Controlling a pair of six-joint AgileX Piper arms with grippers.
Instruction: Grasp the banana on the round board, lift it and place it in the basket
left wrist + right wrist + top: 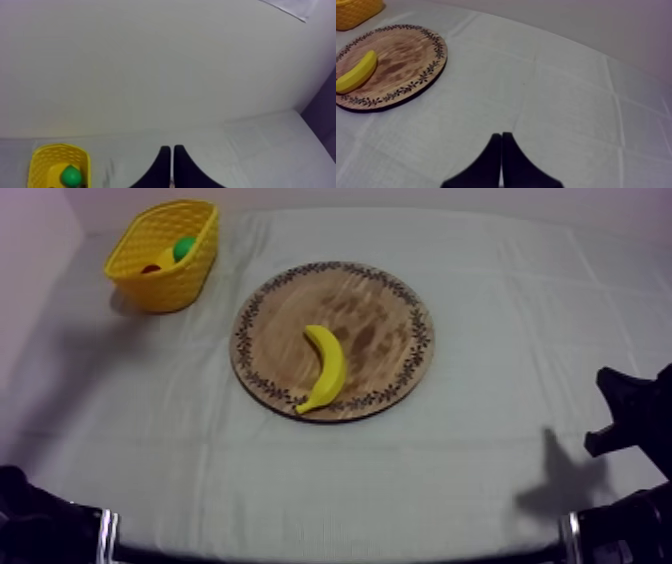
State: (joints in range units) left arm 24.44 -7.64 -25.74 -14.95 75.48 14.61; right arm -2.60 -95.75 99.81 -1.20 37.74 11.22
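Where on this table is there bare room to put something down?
The widest bare cloth lies between the wooden board and the table's right side, and along the near edge in front of the board. A smaller patch lies between the board and the yellow basket. The basket already holds toy fruit; the banana takes the board's middle.

Cloth (480,308): grey-white, spread flat, with soft fold lines crossing it in squares.
Green toy fruit (184,248): round, at the far left of the cloth; its kind I cannot tell.
Small red fruit (150,268): near the green one, mostly hidden.
Wall (150,60): plain and pale.
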